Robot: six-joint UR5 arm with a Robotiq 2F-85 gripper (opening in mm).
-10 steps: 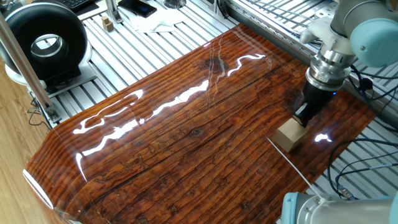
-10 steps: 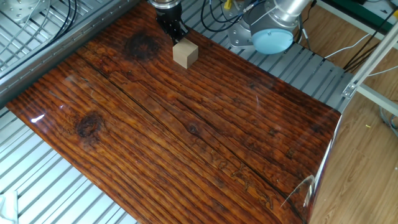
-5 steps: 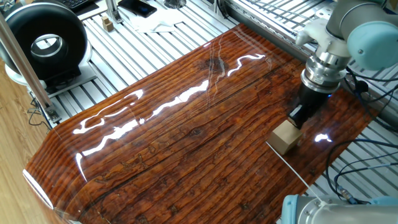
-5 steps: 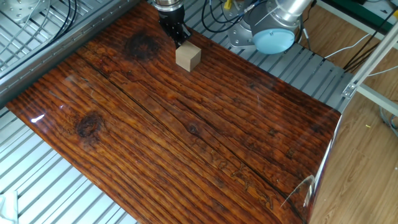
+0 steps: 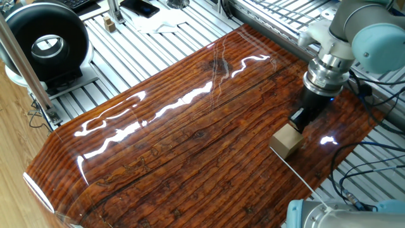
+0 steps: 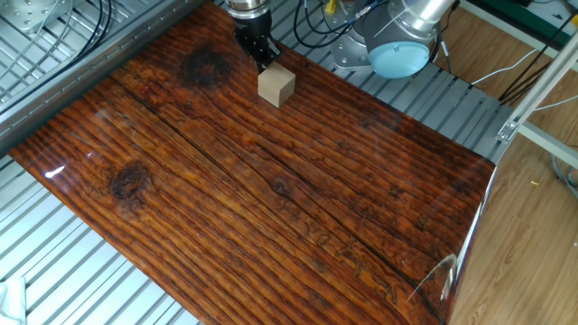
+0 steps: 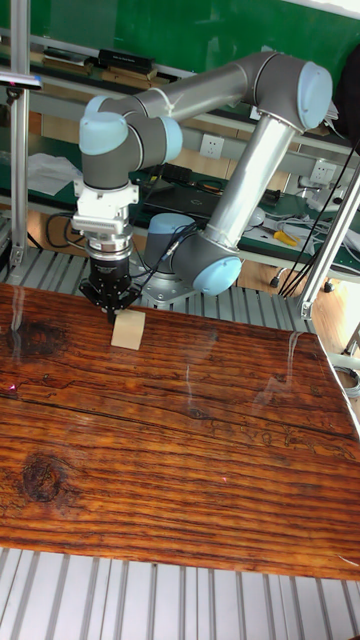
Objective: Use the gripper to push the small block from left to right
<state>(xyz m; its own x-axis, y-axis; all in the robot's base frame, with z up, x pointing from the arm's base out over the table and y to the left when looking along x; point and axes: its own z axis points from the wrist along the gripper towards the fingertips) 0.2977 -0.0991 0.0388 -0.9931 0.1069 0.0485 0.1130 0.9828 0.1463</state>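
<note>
One black two-fingered gripper (image 6: 263, 61) touches the light-tan wooden block (image 6: 275, 87) near the far edge of the glossy brown wooden table (image 6: 298, 208); its jaws look clenched, grasping nothing. Pushing is underway; next it needs steady sideways pressure rightward

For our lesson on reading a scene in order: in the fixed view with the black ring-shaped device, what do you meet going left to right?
Ring device → tiny wooden piece → white cloth → block → hand, behind the block → blue arm cap.
</note>
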